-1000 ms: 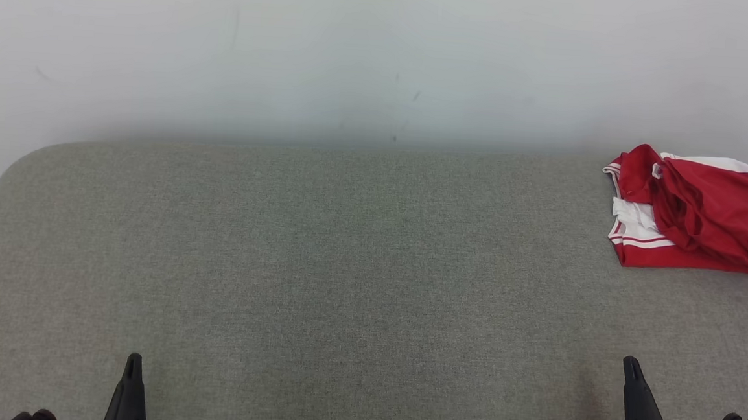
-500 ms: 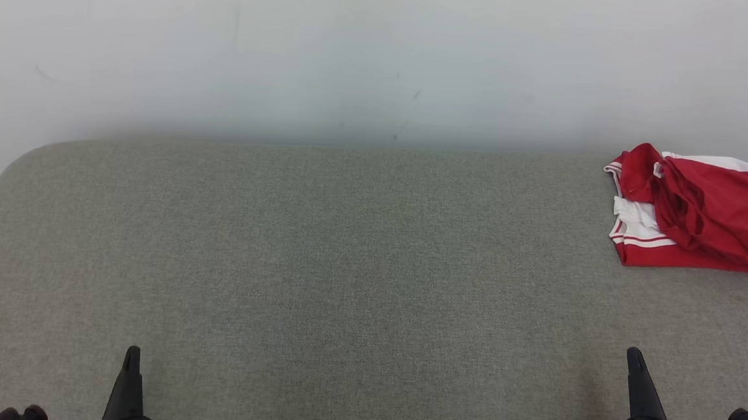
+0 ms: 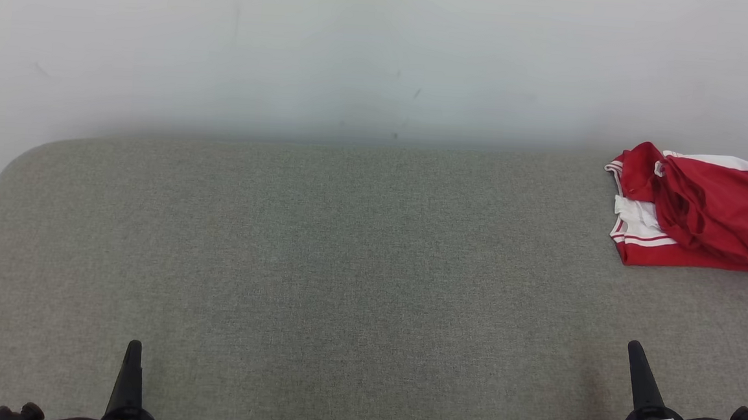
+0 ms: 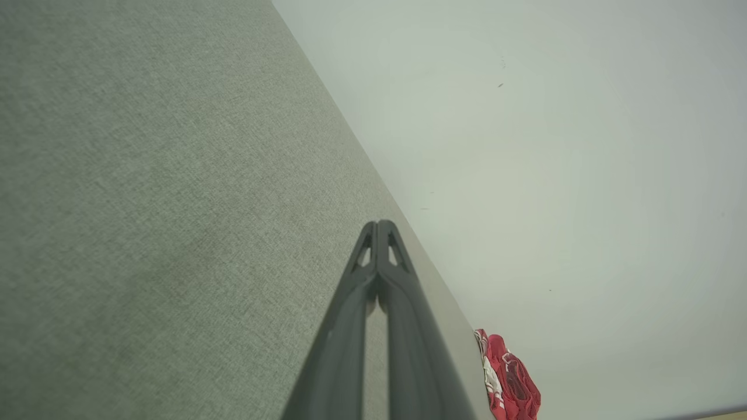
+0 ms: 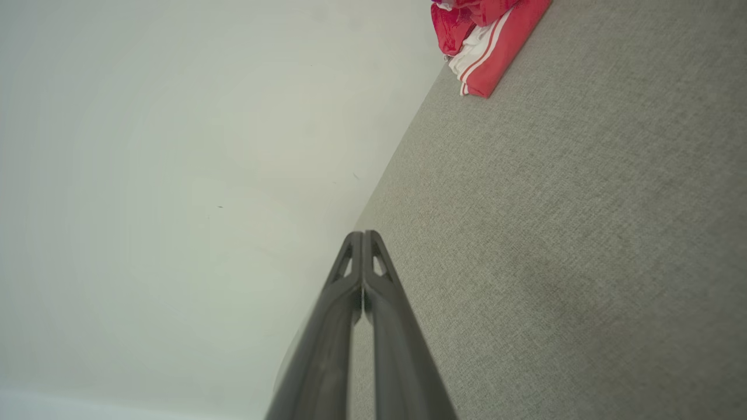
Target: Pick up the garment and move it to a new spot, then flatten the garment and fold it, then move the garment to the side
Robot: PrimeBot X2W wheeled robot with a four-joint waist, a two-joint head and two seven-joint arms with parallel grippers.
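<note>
1. Head view, closest to us: our left gripper pokes up at the near left edge and our right gripper at the near right edge. Both sit over the grey fabric surface, well apart from each other.
2. Both grippers have their two dark fingers pressed together into a single point. The left wrist view shows the left one's tips meeting, and the right wrist view shows the same for the right one.
3. Further out, the red garment with white trim and stripes lies in a rumpled, loosely folded heap at the far right of the surface. It runs off the right side of the picture.
4. It's well apart from both grippers, though nearer our right one than our left.
5. In the right wrist view we see the garment sitting right by the surface's far edge, next to the wall.
6. Farthest back, a plain pale wall runs behind the whole surface, with a few small dark marks on it.
</note>
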